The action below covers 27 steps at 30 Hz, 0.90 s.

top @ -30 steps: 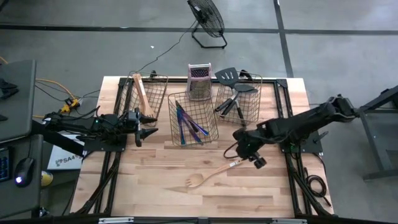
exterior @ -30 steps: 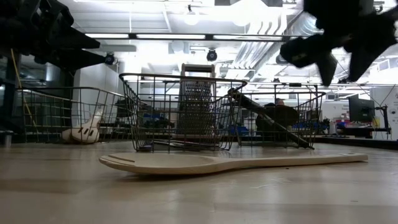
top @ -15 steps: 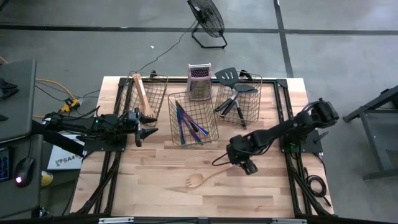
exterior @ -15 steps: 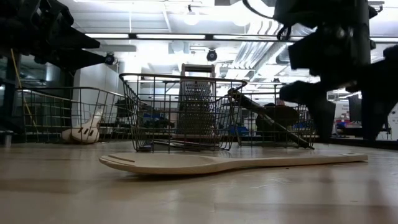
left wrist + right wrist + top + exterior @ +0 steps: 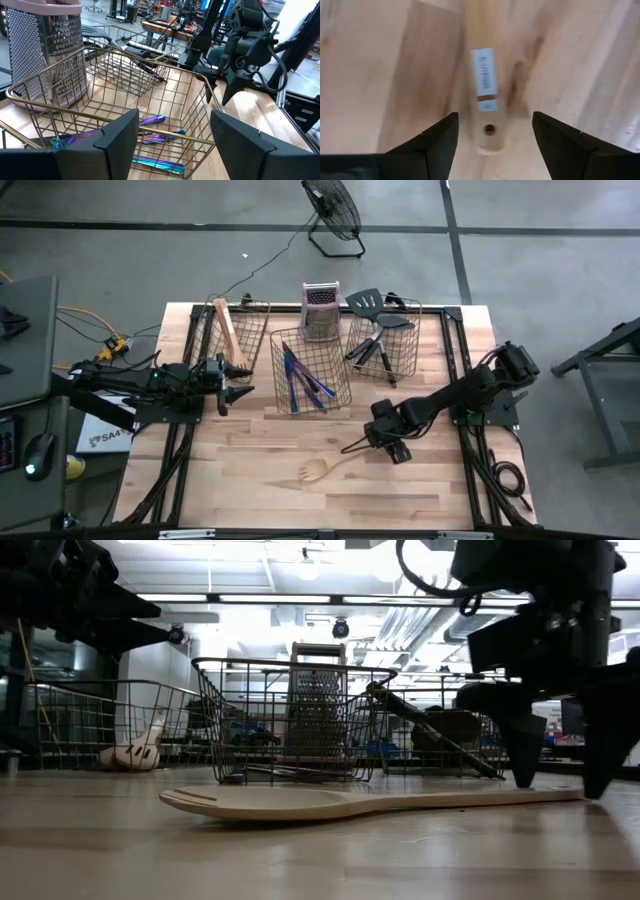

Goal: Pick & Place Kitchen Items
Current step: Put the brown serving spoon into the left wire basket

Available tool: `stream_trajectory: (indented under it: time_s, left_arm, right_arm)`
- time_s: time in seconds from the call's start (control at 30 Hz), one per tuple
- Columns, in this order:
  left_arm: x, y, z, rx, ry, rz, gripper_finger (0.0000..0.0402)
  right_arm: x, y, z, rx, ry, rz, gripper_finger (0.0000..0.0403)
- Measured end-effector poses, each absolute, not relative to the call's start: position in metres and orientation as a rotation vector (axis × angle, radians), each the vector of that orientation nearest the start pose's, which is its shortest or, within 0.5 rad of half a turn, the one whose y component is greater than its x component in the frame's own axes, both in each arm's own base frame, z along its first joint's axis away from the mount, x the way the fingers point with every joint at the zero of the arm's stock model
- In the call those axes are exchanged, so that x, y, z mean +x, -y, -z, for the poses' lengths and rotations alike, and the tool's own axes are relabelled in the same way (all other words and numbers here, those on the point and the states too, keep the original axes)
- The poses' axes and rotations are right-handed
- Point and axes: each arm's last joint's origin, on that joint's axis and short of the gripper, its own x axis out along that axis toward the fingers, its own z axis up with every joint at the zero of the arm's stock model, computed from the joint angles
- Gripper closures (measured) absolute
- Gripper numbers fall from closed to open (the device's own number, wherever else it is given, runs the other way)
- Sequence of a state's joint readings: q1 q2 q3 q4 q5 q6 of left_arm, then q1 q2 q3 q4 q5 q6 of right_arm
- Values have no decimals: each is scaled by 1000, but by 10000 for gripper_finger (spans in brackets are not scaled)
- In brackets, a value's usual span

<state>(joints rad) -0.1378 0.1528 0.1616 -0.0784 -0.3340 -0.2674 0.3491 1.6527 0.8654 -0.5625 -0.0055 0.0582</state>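
While the left hand [image 5: 236, 383] waits wide open beside the baskets, the right hand [image 5: 558, 783] stands spread, holding nothing, fingers straddling the handle end of the wooden fork [image 5: 330, 465] lying on the tabletop [image 5: 400, 490].

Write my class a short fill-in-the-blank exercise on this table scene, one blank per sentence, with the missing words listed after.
1. The right gripper straddles the handle of the wooden ____ lying on the table.
2. Its fingers are ____, not yet closed on the handle.
3. The purple-blue cutlery lies in the ____ basket of three.
4. The grater stands ____ behind that basket.

Missing words: fork; open; middle; upright
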Motion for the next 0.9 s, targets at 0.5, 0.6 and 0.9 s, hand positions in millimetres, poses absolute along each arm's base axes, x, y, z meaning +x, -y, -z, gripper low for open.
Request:
stream_trajectory:
  time_s: [0.5, 0.6, 0.9]
  left_arm:
    - [99, 4, -199, -250, -41, -204, 158]
    - [99, 4, -199, -250, -41, -204, 158]
    - [99, 4, -199, -250, -41, -204, 158]
  right_arm:
    - [261, -105, -130, -149, -1388, -265, 156]
    - [261, -104, -129, -162, -1389, -249, 159]
    - [261, -103, -128, -187, -1389, -218, 224]
